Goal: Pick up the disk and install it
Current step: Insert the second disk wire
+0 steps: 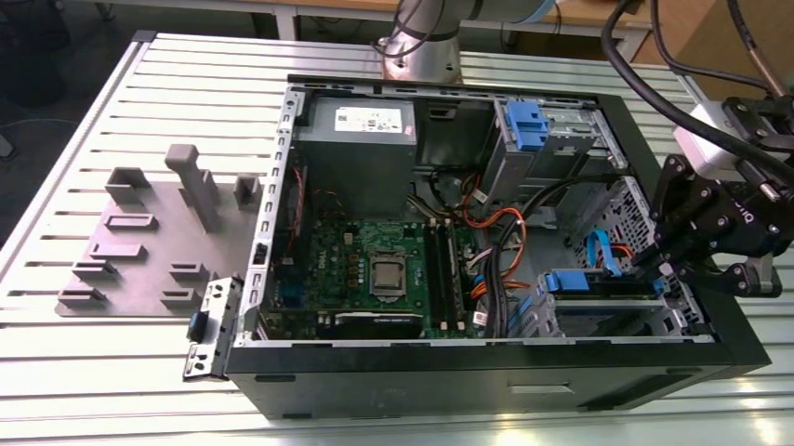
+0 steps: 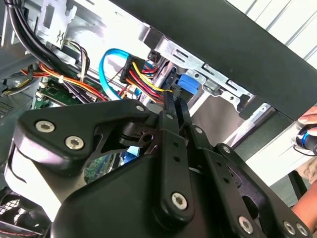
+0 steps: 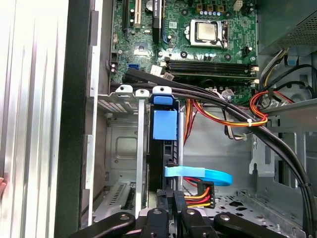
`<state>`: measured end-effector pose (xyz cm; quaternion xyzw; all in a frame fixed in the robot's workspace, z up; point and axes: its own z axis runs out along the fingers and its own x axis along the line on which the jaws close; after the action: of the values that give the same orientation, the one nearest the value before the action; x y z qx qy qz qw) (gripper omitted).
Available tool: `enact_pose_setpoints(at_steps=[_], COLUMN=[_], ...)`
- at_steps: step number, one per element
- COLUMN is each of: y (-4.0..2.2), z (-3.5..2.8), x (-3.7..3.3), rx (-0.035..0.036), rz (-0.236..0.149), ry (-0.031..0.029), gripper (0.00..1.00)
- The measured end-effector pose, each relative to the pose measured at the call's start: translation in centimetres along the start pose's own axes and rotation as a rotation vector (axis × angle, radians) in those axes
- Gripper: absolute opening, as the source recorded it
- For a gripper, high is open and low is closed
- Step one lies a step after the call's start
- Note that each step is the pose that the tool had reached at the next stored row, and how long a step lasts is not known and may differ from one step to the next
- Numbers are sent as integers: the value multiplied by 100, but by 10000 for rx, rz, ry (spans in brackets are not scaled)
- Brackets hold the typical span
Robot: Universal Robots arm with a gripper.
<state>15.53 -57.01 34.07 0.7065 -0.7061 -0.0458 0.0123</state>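
The disk [image 3: 171,158] stands on edge in the lower drive cage [image 3: 121,148] of the open computer case [image 1: 496,372]. Its blue carrier [image 3: 164,124] faces the motherboard, and it shows as a blue tab [image 1: 577,282] in the exterior view. My gripper [image 3: 171,198] reaches into the case from the exterior view's right, with its black fingers [image 2: 171,111] pressed together on the disk's thin rear edge. In the second wrist view the blue carrier [image 2: 187,84] sits just beyond the fingertips, inside the metal cage. Most of the disk's flat face is hidden.
Red, yellow and orange power cables [image 3: 233,119] and a light-blue data cable [image 3: 208,174] run close beside the disk. Another blue carrier [image 1: 527,121] sits in the upper bay. A grey power supply [image 1: 360,130], the motherboard [image 1: 372,269] and a grey fixture plate [image 1: 149,242] lie further off. A person's hand [image 2: 309,134] is outside the case.
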Motion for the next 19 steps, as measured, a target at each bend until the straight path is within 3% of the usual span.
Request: enact_pose_setpoints(at_steps=[19], y=[-2], z=[18], x=[7], rx=[0], rz=[1], ry=[11], gripper=[18])
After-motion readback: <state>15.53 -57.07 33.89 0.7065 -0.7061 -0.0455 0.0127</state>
